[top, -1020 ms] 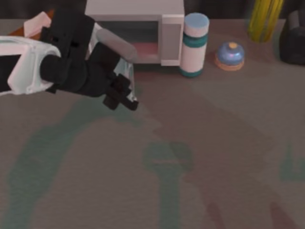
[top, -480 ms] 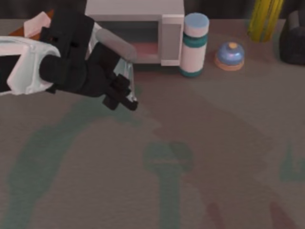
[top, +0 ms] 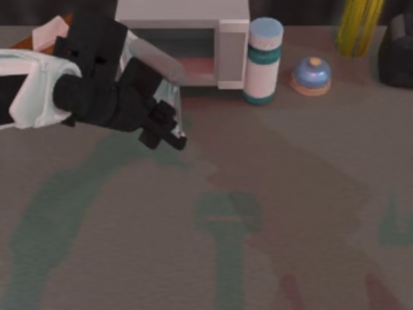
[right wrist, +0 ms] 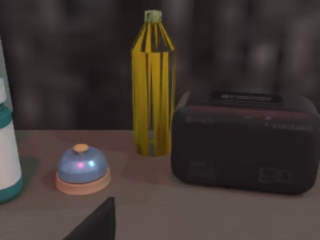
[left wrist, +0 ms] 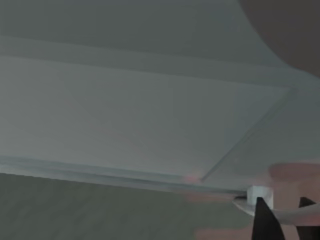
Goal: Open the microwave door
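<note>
a: where's the microwave (top: 193, 39)?
b: back edge of the table (top: 271, 213), left of centre. boxy, smooth white, pinkish floor showing inside.
a: and the microwave door (top: 158, 71)?
b: flat panel, grey translucent window, swung out toward the table's front-left, long axis running from the cavity's left side to the left gripper (top: 169, 134).
a: fingers?
b: dark tips narrowly apart, pinching the door's thin free edge (left wrist: 280, 215). right arm isn't seen from above.

Table (top: 271, 213) bears microwave (top: 193, 26), bell (top: 310, 75), bottles (top: 264, 58)
</note>
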{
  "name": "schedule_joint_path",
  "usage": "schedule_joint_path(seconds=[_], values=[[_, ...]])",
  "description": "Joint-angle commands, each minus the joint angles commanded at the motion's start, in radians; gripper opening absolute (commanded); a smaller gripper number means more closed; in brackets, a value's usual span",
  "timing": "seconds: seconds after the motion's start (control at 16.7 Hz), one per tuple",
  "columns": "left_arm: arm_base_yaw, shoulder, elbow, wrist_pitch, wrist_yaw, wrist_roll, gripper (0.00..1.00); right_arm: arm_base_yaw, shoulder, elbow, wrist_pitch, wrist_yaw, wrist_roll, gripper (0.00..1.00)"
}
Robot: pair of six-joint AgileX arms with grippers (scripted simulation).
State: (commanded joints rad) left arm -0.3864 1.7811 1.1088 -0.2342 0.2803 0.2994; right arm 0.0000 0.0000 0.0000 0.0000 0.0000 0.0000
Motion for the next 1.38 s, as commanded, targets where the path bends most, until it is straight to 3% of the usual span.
schedule_joint_path(seconds=[0.6,1.38], values=[[0.036,-0.011,-0.009,-0.028,0.062,0.084,0.00,0.000,0.000,0.000,0.000,0.000,0.000,1.00],[0.037,-0.011,-0.009,-0.029,0.063,0.087,0.00,0.000,0.000,0.000,0.000,0.000,0.000,1.00]])
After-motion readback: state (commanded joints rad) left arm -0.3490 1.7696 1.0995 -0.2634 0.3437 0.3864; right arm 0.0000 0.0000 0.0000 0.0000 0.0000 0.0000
